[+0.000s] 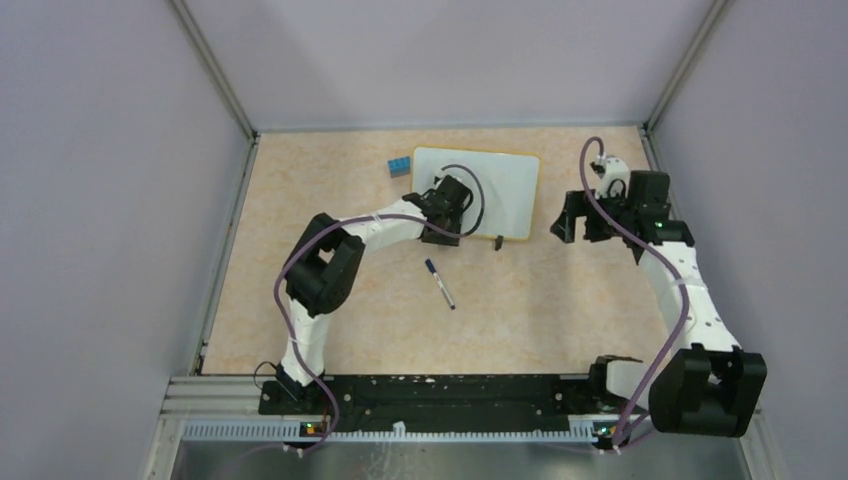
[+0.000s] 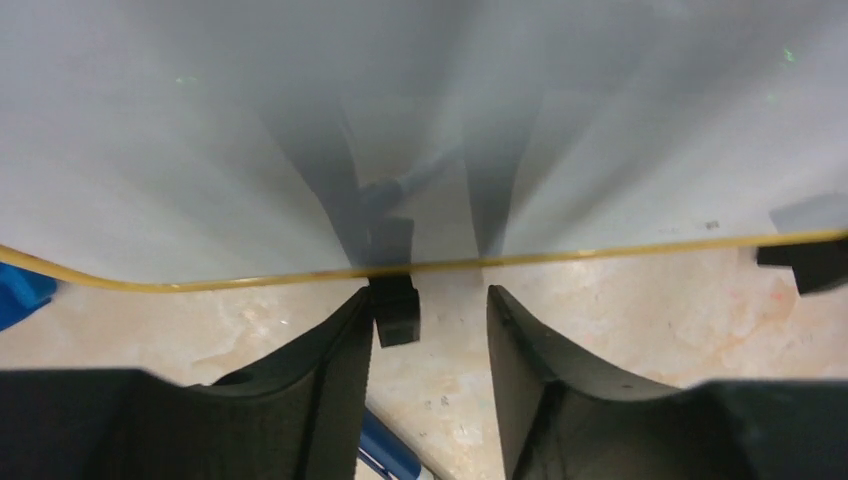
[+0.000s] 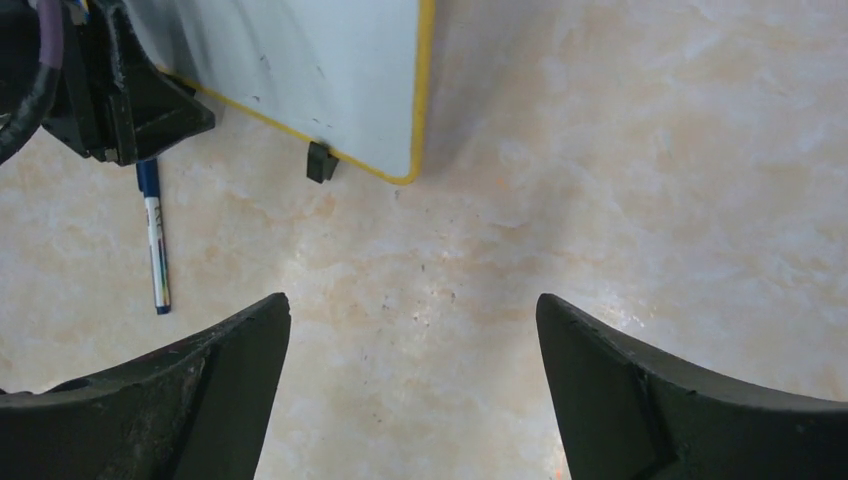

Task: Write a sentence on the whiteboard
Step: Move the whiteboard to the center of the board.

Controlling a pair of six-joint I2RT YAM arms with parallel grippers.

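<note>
The whiteboard (image 1: pixel 505 175) lies flat at the back of the table, white with a thin yellow rim (image 2: pixel 600 252). The sentence is out of view; the white surface that shows bears no writing. My left gripper (image 1: pixel 440 225) hovers over the board's near left edge. In the left wrist view it (image 2: pixel 430 295) is open, and a black clip foot (image 2: pixel 397 310) stands just beside the left finger without being gripped. A blue-capped marker (image 1: pixel 440 283) lies loose on the table in front of the board. My right gripper (image 3: pixel 412 300) is wide open over bare table, right of the board's corner (image 3: pixel 405 120).
A blue block (image 1: pixel 400 165) sits by the board's far left corner. The second clip foot (image 1: pixel 497 242) sticks out from the near edge. Grey walls close in the table on the left, back and right.
</note>
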